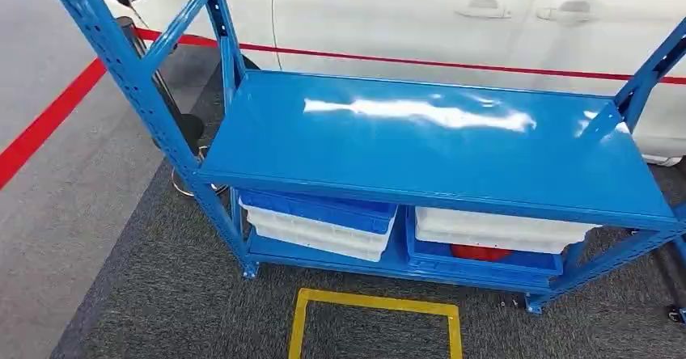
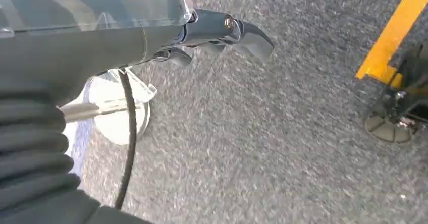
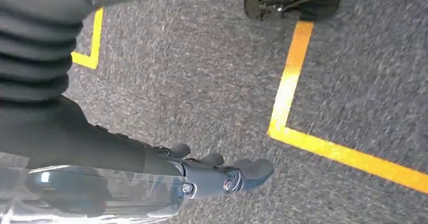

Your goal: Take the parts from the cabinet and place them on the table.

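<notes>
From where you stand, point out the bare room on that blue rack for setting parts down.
The blue rack's top shelf is bare from upright to upright. The lower shelf is crowded: stacked blue and white bins at left, white and blue bins with something red at right, a narrow gap between.

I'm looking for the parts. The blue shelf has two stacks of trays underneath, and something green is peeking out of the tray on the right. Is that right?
Not quite. The thing peeking out of the blue tray on the right is red, not green. The head view shows it, under the blue shelf, with two stacks of trays there.
</notes>
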Controlling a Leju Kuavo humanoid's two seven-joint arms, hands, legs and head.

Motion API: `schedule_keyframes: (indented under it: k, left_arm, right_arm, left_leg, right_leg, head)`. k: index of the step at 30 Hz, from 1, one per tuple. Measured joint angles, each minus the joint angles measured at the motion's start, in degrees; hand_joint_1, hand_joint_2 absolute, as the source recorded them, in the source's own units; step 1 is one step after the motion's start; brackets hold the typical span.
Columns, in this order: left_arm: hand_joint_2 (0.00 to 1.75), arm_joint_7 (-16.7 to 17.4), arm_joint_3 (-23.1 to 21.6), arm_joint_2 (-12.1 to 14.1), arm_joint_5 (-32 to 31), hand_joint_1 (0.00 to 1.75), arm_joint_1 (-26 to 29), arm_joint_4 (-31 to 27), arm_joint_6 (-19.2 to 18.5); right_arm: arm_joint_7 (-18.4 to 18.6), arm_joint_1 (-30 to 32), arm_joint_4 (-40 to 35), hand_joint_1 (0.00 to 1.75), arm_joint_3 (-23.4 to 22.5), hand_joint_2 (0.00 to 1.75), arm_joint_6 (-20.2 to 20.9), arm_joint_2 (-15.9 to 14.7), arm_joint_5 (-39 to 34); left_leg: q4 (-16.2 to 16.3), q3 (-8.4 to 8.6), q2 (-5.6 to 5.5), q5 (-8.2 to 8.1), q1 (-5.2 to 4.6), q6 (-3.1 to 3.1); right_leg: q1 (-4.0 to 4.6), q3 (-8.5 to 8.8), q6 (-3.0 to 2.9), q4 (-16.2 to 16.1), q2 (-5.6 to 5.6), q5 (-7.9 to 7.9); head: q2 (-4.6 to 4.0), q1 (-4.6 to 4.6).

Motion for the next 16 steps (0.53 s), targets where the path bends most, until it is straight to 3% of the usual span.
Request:
schedule_keyframes:
  k: [2,8,13,16]
  left_arm:
    - [1.75,0.0,0.0,0.0,0.0,0.00,0.1,0.0,0.0]
    - [1.75,-0.1,0.0,0.0,-0.2,0.00,0.1,0.0,0.2]
    - [1.75,1.1,-0.1,0.0,-1.9,0.00,0.1,0.0,2.7]
    - [1.75,2.0,0.2,-0.1,-1.8,0.00,0.1,-0.3,3.1]
  right_arm:
    - [0.0,0.2,0.0,0.00,0.0,1.75,0.1,0.0,0.0]
    - [0.2,0.2,0.1,0.00,0.0,1.75,0.5,0.0,0.0]
    - [1.4,0.2,0.3,0.00,0.1,1.75,0.0,0.0,0.0]
    - [2.3,0.3,0.3,0.00,2.6,1.75,-0.2,-0.3,-2.1]
  left_leg:
    - [-0.4,0.29,-0.03,1.55,0.05,-0.41]
    - [-0.9,0.83,-0.04,1.97,0.05,-0.69]
    - [-1.0,0.83,-0.04,1.79,0.05,-0.95]
    - [-1.0,0.83,-0.04,1.68,0.04,-1.10]
  right_leg:
    - [0.10,0.11,-0.81,0.0,0.02,0.27]
    - [0.09,0.14,-1.00,0.0,0.03,0.25]
    - [0.11,0.13,-1.29,0.0,0.03,-0.03]
    - [0.10,0.13,-1.30,-0.1,0.04,-0.12]
  head:
    - [0.02,-0.09]
    - [0.00,-0.09]
    - [0.00,-0.09]
    - [0.00,-0.09]
